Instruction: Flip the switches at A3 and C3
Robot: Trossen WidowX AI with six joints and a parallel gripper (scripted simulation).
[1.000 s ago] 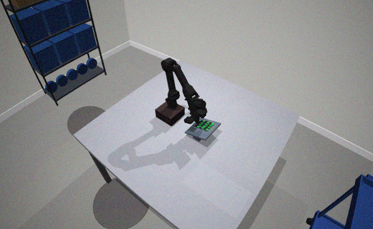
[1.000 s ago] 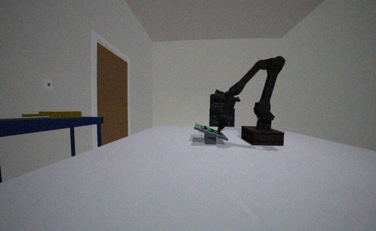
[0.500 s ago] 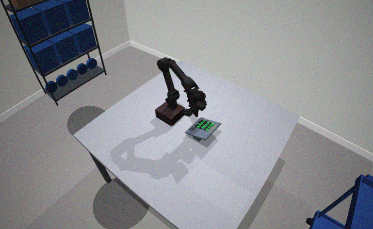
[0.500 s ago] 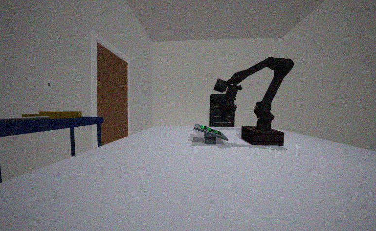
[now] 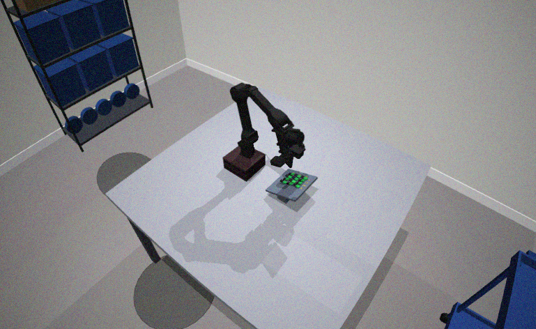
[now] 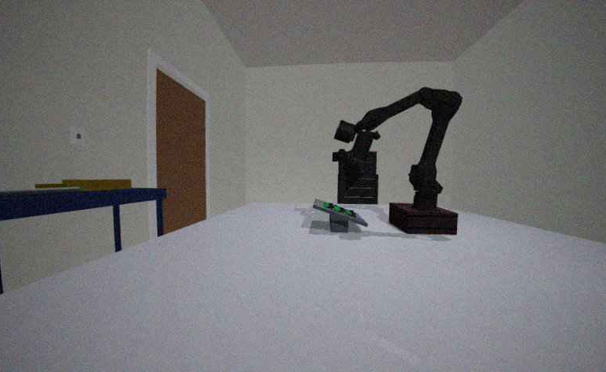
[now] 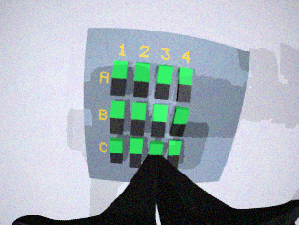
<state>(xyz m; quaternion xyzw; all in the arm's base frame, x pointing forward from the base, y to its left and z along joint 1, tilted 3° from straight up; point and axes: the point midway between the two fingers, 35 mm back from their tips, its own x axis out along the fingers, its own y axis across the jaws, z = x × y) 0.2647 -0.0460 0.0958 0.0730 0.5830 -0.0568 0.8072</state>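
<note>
The tilted grey-blue panel (image 5: 293,195) (image 6: 361,221) (image 7: 216,71) carries three rows of four rockers, each with a green far half and a black near half. Switch A3 (image 7: 165,74) is fully visible in the wrist view; I cannot tell surely which end is raised. Switch C3 (image 7: 156,149) shows its green half, and the fingertips hide its black half. My gripper (image 5: 289,164) (image 7: 152,161) is shut and empty. It hangs above the panel's near side, apart from it. In the exterior view its tips blend into a dark object behind.
The arm's dark red base block (image 5: 244,164) (image 6: 422,218) stands on the table near the panel. The neighbouring switches B3 (image 7: 160,112), C2 (image 7: 135,146) and C4 (image 7: 174,148) sit close around C3 and A3. A shelf rack (image 5: 110,124) stands away from the table.
</note>
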